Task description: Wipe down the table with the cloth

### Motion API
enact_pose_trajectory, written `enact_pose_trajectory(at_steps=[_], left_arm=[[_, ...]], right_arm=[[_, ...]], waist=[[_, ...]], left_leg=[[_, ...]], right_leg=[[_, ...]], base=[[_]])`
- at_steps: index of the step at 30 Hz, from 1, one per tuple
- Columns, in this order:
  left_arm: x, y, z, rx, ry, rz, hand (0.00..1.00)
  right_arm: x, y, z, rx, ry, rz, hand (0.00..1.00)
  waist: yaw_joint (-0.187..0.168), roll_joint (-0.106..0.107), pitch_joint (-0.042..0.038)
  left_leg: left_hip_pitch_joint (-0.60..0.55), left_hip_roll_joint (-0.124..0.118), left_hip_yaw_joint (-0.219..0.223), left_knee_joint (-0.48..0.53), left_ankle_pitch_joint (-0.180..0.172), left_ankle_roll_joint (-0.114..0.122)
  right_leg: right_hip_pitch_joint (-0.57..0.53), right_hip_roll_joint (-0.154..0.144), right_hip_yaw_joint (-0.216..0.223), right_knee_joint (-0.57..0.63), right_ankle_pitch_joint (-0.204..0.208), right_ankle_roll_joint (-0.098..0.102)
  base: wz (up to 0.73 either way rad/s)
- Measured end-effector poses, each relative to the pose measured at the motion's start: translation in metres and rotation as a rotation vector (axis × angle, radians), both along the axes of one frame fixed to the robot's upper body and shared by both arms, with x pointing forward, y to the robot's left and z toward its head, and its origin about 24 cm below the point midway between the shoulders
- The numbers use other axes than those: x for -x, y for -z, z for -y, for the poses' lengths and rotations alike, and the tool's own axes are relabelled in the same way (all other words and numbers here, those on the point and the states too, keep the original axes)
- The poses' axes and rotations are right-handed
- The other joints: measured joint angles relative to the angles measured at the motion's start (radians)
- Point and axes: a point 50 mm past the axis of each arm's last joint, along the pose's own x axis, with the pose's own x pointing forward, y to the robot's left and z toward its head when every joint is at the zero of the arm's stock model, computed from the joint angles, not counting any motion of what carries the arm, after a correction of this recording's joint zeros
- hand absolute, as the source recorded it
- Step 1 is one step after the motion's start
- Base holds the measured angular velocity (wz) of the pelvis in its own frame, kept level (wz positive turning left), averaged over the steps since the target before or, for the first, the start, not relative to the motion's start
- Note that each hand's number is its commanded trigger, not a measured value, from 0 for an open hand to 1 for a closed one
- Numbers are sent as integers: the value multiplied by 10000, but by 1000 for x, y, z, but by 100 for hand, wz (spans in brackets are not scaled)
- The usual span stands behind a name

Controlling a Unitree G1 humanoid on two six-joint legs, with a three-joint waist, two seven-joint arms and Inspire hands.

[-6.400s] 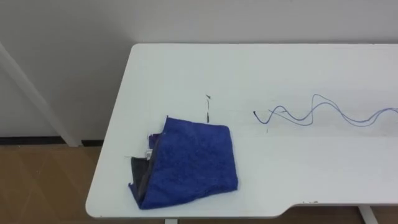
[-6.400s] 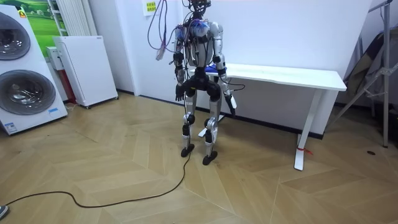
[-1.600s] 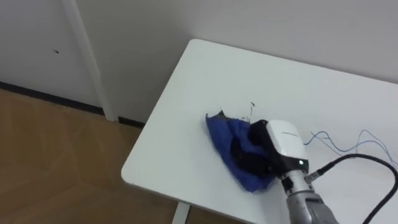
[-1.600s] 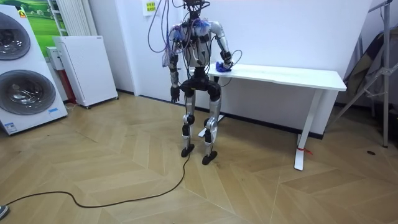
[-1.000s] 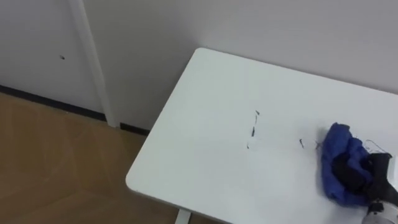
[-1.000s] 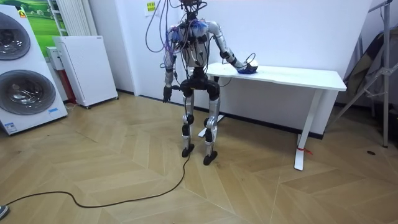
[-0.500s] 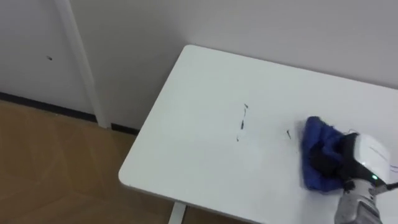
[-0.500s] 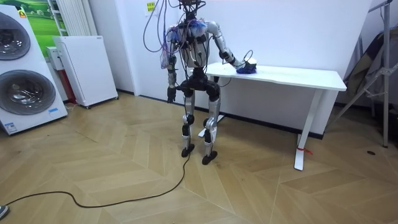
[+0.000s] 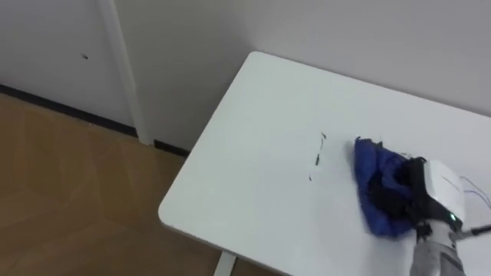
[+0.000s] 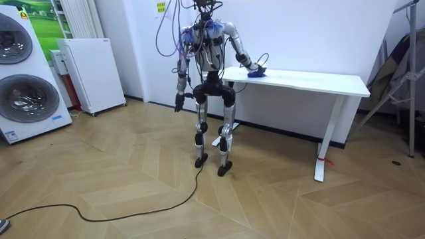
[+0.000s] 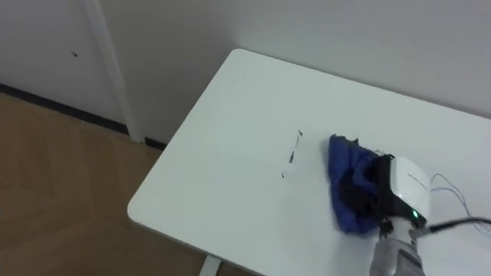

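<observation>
**Cloth (image 9: 374, 201) under the right hand (image 9: 436, 190) on the table (image 9: 253, 161)**

The blue cloth lies on the white table, all bunched up in a heap. It sits near the table's left end. The right hand comes in from the lower right and rests on the right side of the cloth. The back of the hand is white. Its dark fingers (image 9: 391, 198) curl down into the cloth and hold it.

Just left of the cloth there are a few small dark marks (image 9: 316, 159) on the table top. The cloth is not on them. On the other side, past the hand, a thin blue line (image 11: 449, 186) is drawn on the table.

Behind the table is a pale wall (image 9: 345, 31). A white post (image 9: 123, 77) stands against the wall, to the left of the table. The floor (image 9: 69, 199) is brown wood.

In the room view the robot stands up straight at the end of the table, on the room view's left side of it. Its right arm reaches out over the table top. The left hand (image 10: 178, 102) hangs down by the hip, and I cannot tell how its fingers are. Far off on the room view's left, a white cabinet (image 10: 91, 72) and two washers (image 10: 26, 99) stand on the floor.
</observation>
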Motion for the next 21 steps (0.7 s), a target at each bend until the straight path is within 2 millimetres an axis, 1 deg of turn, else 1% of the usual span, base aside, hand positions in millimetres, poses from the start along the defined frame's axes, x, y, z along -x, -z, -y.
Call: enact_pose_trajectory(at_steps=[3,4,6,7,8,9,11,12,13,14,15,16,17,18,19,20,21], left_arm=[[-2,-1,-3,-82,-132,90,0],[-2,-1,-3,-76,-88,86,0],[-5,0,-1,-50,-10,145,0],[-6,0,0,-47,24,152,0],[-7,1,2,-22,156,129,0],[-8,2,4,6,219,133,0],[-10,5,13,231,391,88,0],[-11,7,17,329,540,-2,0],[-11,7,19,364,586,-80,0],[-11,9,21,404,700,-257,0],[-10,10,22,409,744,-333,0],[-12,10,24,441,865,-367,0],[-17,11,27,488,1061,-327,0],[-17,11,28,514,1120,-339,0],[-18,11,29,554,1197,-358,0],[-18,11,29,558,1222,-342,0],[-18,11,29,556,1206,-334,0]], right_arm=[[8,3,8,-226,706,-26,100],[9,4,9,-268,791,-32,100],[8,5,8,-248,830,-89,100],[7,5,7,-247,831,-92,100],[1,3,3,-207,715,-9,100],[-1,3,1,-147,697,4,100],[-13,0,-8,29,444,-12,100],[-21,-4,-17,299,42,-36,100],[-27,-6,-23,389,-234,-58,100],[-36,-9,-36,577,-863,-119,100],[-40,-11,-42,641,-1187,-137,100],[-47,-14,-54,748,-1747,-125,100],[-55,-17,-63,736,-2167,-55,100],[-58,-19,-66,813,-2381,-34,100],[-63,-22,-69,997,-2626,19,100],[-67,-25,-68,1070,-2701,43,100],[-69,-27,-68,1093,-2723,58,100]], waist=[[-74,16,-15],[-172,37,-24],[-151,110,-65],[-121,134,-66],[-43,152,-66],[51,171,-67],[429,240,-66],[663,276,-41],[709,289,-25],[712,312,-22],[713,317,-11],[731,334,4],[792,376,82],[847,395,89],[929,417,152],[968,394,162],[960,393,165]], left_leg=[[106,-44,5,-3,-10,26],[102,-65,-26,27,-19,42],[179,-74,3,5,-39,71],[183,-71,-1,4,-45,76],[188,-63,34,2,-46,77],[195,-48,100,-14,-46,77],[183,-21,136,-23,-60,56],[162,13,134,-25,-76,31],[144,27,133,-2,-90,11],[32,91,139,69,-111,-25],[-35,117,122,123,-118,-51],[-187,160,127,249,-135,-94],[-243,203,134,310,-140,-128],[-309,222,140,340,-141,-142],[-385,245,132,368,-125,-172],[-512,235,109,404,-110,-194],[-604,238,107,457,-107,-200]], right_leg=[[127,-35,-74,-7,-7,14],[174,-53,-129,-9,-2,23],[258,-63,-109,12,-6,56],[259,-61,-86,9,-7,58],[237,-62,-68,11,-8,62],[206,-61,-66,17,-9,64],[57,-24,-72,17,-15,73],[-1,26,-94,13,-14,73],[-41,48,-110,9,-13,72],[-163,105,-153,38,4,44],[-205,138,-165,39,18,19],[-311,192,-165,44,36,-16],[-354,237,-150,48,55,-48],[-420,250,-147,73,56,-64],[-521,261,-146,166,40,-101],[-670,256,-136,200,-8,-179],[-767,258,-130,190,-15,-189]], base=[[-3],[5],[-4],[-13],[-15],[-32],[-63],[-68],[-54],[-24],[-8],[0],[0],[0],[0],[6],[8]])
